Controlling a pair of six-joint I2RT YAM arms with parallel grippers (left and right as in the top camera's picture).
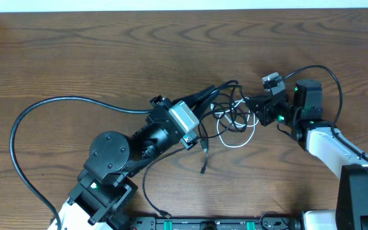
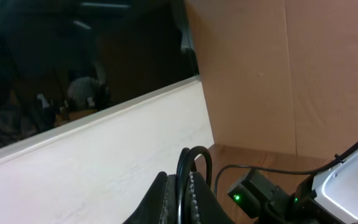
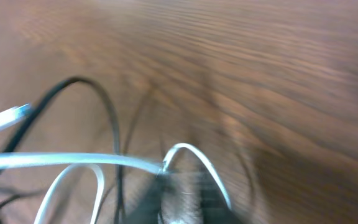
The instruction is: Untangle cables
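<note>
One tangle [image 1: 230, 114] on the wooden table [image 1: 75, 51], between both arms; clamps a black cable [image 2: 194, 152] loop in the left gripper [image 2: 180, 186], fingers together; pinches the white cable [image 3: 42, 160] in the right gripper [image 1: 253, 102], shut, view blurred.

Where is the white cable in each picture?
Overhead: the white cable loops right of centre, between the two arms.
Left wrist: not in it. Only a black cable shows, at bottom centre.
Right wrist: the white cable runs from the lower left to bottom centre, blurred.
Shared landmark: the wooden table.
</note>
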